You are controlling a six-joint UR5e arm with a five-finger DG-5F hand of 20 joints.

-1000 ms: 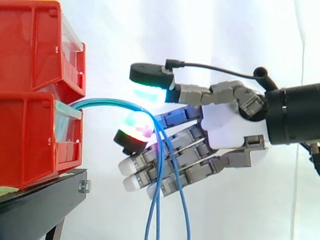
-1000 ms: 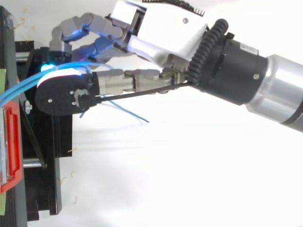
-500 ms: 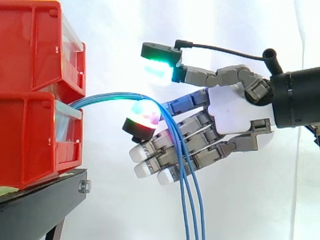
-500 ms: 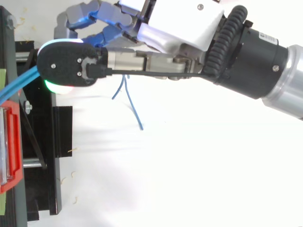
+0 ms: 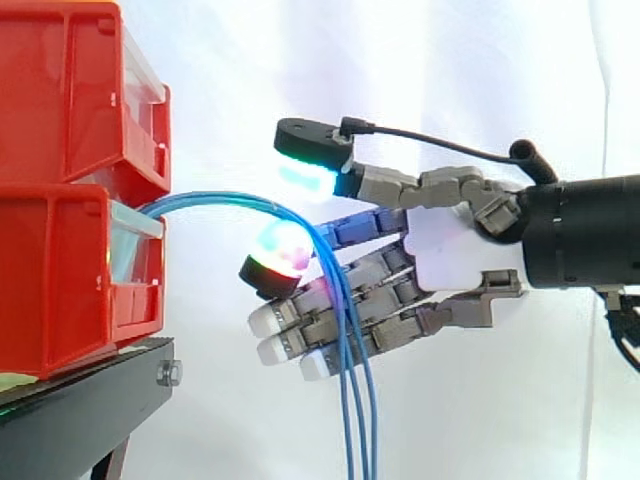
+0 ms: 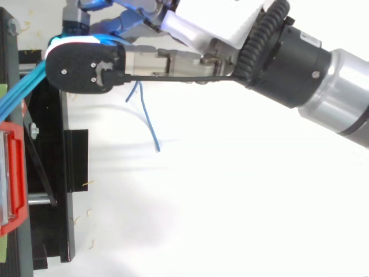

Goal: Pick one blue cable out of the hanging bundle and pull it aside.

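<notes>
White curtain (image 5: pixel 450 60) hangs behind the whole set-up. Against it the grey-and-white robot hand (image 5: pixel 455 250) reaches in level from the right. Its fingers are stretched out and only lightly bent, and the thumb with its green-glowing pad (image 5: pixel 310 168) is held well above them. It is released, pinching nothing that I can make out. The bundle of thin blue cables (image 5: pixel 360 430) arcs out of the lower red plastic bin (image 5: pixel 60 280) and passes over the magenta-glowing fingertip (image 5: pixel 282 250). It then drops across the front of the lower fingers, touching them, the strands hanging close together. From above, loose cable ends (image 6: pixel 151 124) trail below the thumb. I judge the task barely under way: the robot hand is in among the cables, yet no single one is separated or gripped, and the pull aside is not yet begun. Beyond sit the upper red plastic bin (image 5: pixel 70 90) and the black metal stand (image 5: pixel 80 410).
</notes>
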